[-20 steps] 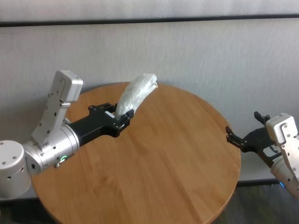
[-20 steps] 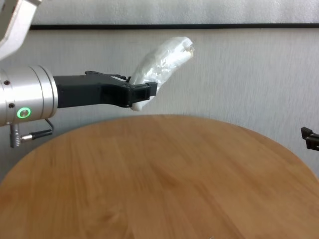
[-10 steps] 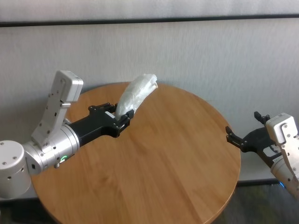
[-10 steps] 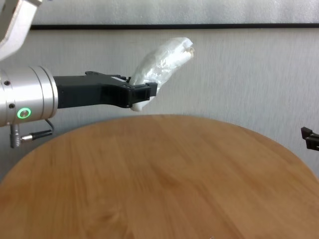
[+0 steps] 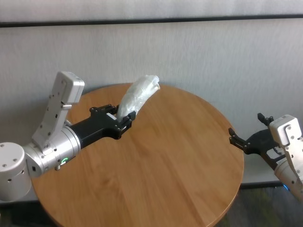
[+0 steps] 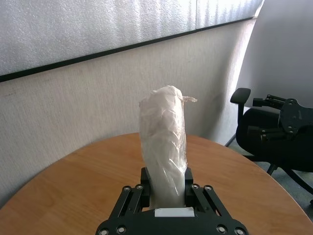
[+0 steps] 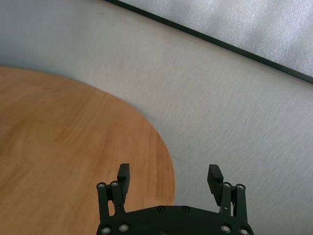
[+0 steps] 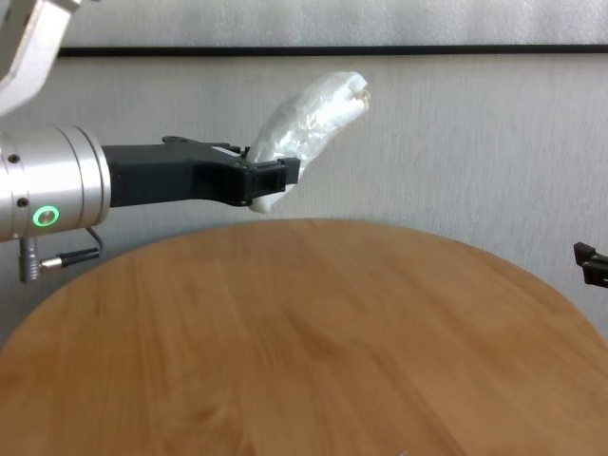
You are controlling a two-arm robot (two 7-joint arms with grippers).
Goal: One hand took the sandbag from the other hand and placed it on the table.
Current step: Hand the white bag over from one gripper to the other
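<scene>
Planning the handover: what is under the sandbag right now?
Under the sandbag there is only air, then bare table; it touches nothing below. The left claw is shut on its lower end, hiding that part. The right claw waits open off the table's edge.

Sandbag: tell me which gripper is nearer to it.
Left. The left gripper is clamped on the sandbag's lower end, holding it above the table. The right gripper hangs open off the table's right edge, well apart from the bag.

No change to report: left gripper (image 5: 124, 122) still clamped on sandbag (image 5: 136, 96), held above table (image 5: 180, 161); right gripper (image 5: 246, 140) still spread wide, parked off the table's edge.
</scene>
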